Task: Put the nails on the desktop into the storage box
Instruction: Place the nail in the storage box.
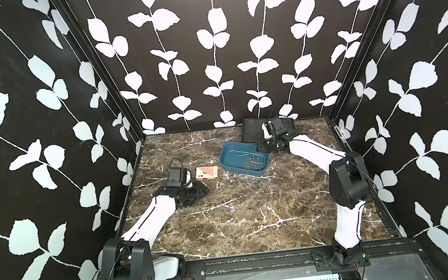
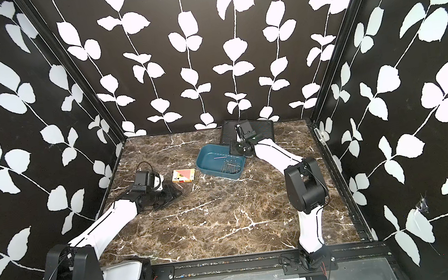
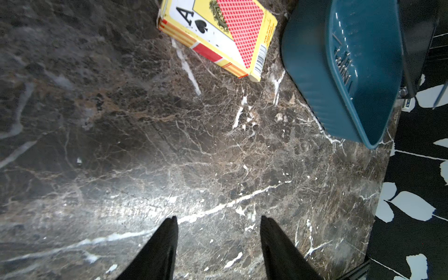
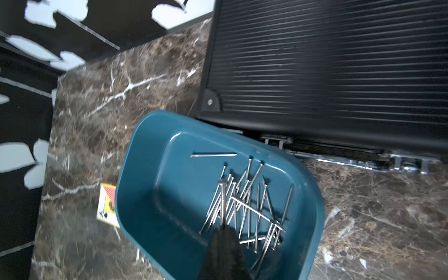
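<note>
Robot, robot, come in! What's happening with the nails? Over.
Left fingers open, empty, over desk. Right fingers shut on one nail over blue box. Pile of nails inside. Card pack beside box, not blocking.

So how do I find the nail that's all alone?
On the marble desktop, find the blue box just in front of the black case at the back. Most nails are piled at one end of it. The lone nail lies flat on the bare blue floor, apart from the pile.
</note>
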`<state>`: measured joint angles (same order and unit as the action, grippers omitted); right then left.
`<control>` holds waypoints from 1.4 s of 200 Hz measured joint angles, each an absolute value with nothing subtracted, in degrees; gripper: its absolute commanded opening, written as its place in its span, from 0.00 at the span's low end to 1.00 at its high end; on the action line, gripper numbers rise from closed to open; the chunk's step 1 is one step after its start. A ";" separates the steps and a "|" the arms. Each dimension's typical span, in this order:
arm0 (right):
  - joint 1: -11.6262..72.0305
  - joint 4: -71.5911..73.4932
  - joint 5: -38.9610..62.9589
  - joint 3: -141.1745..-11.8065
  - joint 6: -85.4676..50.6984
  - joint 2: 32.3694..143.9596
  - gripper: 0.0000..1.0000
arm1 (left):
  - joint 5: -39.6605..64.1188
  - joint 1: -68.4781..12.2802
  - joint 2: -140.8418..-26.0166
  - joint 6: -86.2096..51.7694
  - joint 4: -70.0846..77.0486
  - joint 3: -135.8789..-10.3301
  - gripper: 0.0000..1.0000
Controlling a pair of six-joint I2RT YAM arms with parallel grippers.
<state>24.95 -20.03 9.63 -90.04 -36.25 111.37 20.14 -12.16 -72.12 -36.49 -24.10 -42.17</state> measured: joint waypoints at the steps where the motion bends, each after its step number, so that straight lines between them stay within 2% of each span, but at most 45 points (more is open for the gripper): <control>1: 24.99 -19.84 9.56 -90.04 -36.47 111.42 0.00 | 20.14 -12.16 -72.12 -36.49 -24.10 -42.17 0.57; 95: 25.39 -13.74 8.91 -83.88 -44.66 114.72 0.00 | 19.44 -12.47 -72.10 -37.04 -24.99 -42.26 0.57; 111: 25.39 -13.61 9.45 -83.70 -45.01 114.83 0.20 | 19.29 -12.56 -72.10 -37.17 -24.99 -42.26 0.57; 123: 25.39 -13.41 9.78 -83.61 -44.88 114.83 0.28 | 19.20 -12.71 -72.10 -37.32 -24.97 -42.26 0.57; 144: 25.39 -12.64 9.91 -82.81 -44.58 114.76 0.37 | 19.20 -12.82 -72.47 -37.32 -24.95 -42.26 0.57; 171: 25.45 -12.95 9.87 -80.40 -43.92 113.45 0.40 | 19.05 -12.84 -74.35 -37.28 -25.28 -42.96 0.57; 204: 25.56 -15.09 9.50 -78.65 -40.60 107.24 0.42 | 18.94 -12.86 -77.23 -36.62 -25.32 -46.26 0.57; 250: 24.82 -15.59 9.45 -77.43 -27.81 90.78 0.47 | 16.49 -12.88 -78.00 -34.33 -24.58 -52.18 0.58; 280: 20.08 -14.98 10.55 -72.18 -20.43 81.45 0.54 | 12.32 -12.88 -77.89 -32.38 -23.73 -55.20 0.66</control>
